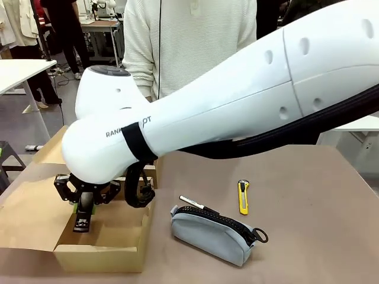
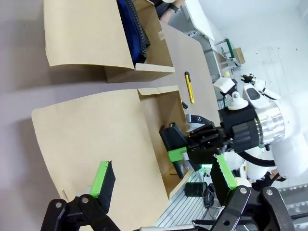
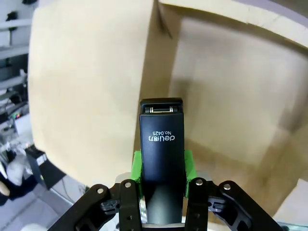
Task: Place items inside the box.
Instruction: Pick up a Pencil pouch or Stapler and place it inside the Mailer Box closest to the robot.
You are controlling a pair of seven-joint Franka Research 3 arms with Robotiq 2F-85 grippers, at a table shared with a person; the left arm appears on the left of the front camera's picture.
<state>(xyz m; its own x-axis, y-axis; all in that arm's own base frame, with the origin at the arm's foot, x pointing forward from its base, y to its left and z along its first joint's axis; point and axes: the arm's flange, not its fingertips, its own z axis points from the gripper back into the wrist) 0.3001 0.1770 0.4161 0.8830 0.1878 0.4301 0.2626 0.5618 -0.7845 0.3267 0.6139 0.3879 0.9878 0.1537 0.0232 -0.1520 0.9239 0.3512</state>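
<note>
Black stapler [image 3: 161, 144] sits clamped between the right fingers [image 3: 187, 162]. The green pads press on both its long sides and its nose sticks out past the tips toward 12 o'clock. White print on its top reads upside down. Under it is the bare cardboard floor of the box [image 3: 226, 91], with one box wall running at 11 o'clock.

Front view: the right arm reaches across from 3 o'clock and its fingers point down at 8 o'clock of the frame. The stapler hangs nose-down inside the open box; can't tell if it touches the floor. The box flap lies flat out toward 9 o'clock.

Grey pouch [image 1: 214, 232] lies on the tabletop [image 1: 308, 195] at 3 o'clock of the box, just beside it. White marker [image 1: 192, 202] touches the pouch's 11 o'clock end. Yellow utility knife [image 1: 243, 197] is at 1 o'clock of the pouch, apart from it.

Left wrist view: the left fingers [image 2: 103, 183] are spread wide with nothing between them, held over the box flap. Smaller box [image 2: 86, 36] at 12 o'clock holds a dark blue pouch [image 2: 132, 29].
</note>
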